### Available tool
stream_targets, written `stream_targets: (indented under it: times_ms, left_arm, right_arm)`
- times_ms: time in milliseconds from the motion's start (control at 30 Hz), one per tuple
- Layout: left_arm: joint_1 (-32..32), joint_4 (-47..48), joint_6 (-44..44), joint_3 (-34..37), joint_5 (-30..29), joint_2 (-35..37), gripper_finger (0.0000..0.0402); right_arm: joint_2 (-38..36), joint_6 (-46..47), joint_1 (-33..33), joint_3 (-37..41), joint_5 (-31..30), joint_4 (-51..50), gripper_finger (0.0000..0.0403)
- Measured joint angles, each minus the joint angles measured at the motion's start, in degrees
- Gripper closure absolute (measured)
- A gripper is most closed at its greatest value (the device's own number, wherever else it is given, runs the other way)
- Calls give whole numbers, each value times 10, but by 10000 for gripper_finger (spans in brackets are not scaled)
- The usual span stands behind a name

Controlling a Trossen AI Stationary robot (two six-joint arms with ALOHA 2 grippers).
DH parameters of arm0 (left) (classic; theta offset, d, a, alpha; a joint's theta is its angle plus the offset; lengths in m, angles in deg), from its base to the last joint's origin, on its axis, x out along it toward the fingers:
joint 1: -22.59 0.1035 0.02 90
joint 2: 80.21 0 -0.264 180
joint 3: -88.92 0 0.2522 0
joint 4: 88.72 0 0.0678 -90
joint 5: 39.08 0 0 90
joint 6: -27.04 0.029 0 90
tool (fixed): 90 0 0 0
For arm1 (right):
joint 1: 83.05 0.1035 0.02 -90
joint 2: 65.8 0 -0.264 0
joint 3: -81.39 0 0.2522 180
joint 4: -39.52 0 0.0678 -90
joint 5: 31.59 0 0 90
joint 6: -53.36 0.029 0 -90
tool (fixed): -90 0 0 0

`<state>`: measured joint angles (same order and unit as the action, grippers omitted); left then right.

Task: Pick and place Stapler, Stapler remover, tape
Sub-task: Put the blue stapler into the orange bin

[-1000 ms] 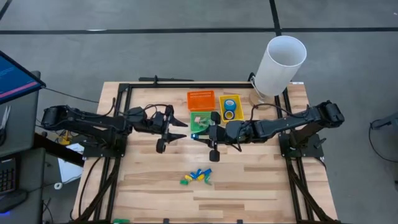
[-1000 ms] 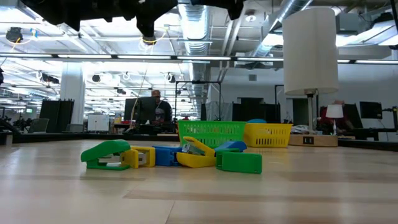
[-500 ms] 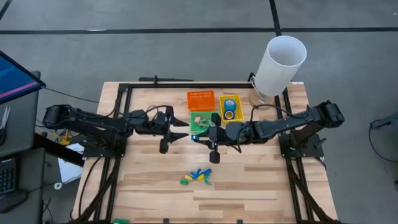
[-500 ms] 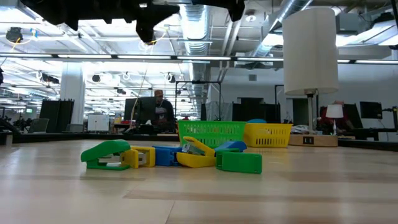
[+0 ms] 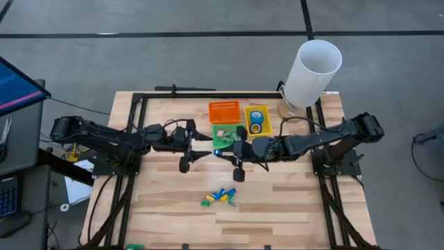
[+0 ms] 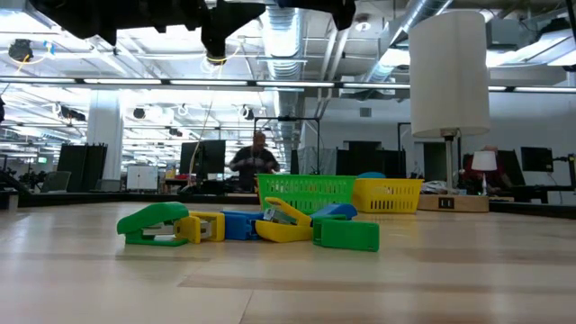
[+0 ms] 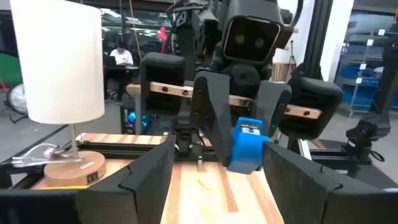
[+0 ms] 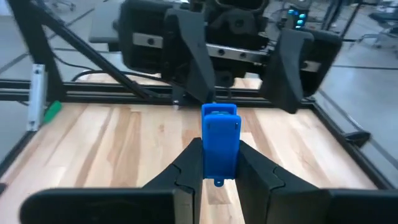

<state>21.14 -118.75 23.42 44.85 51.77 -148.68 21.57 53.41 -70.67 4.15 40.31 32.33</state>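
Nearest the front edge of the wooden surface lies a small heap of staplers. In the low view the heap reads as two green ones, two yellow ones and at least one blue one, all touching or overlapping; an exact total cannot be told.

Farther in, above the middle of the surface, the two arms meet tip to tip. The right end effector is pinched on one blue stapler, which stands upright between its two fingers in the right wrist view. The left wrist view shows the same blue stapler held by the facing arm. The left end effector sits just beside it, its fingers spread wide and holding nothing. The held stapler is well above and behind the heap, near the green basket.

Behind the arms stand three small baskets in a cluster: a green basket with some pale items inside, an orange basket and a yellow basket. The yellow basket holds two blue rolls of tape, one just behind the other, well apart from both end effectors.

At the far right corner stands one tall white cylinder on a round wooden base. Beyond the surface, in the room, two people show in the low view.
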Motion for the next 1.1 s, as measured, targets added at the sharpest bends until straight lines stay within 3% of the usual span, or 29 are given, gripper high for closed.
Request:
stream_targets:
  times_ms: [233,767,1100]
  left_arm:
    - [0,-1,-12,-12,69,0,166]
    - [34,3,-12,-76,118,-97,166]
    - [34,-2,92,-94,112,-117,175]
  right_arm:
    - [0,-4,0,0,-15,-1,342]
    - [1,-32,-11,0,-15,3,342]
    - [1,-60,-27,0,-14,-16,342]
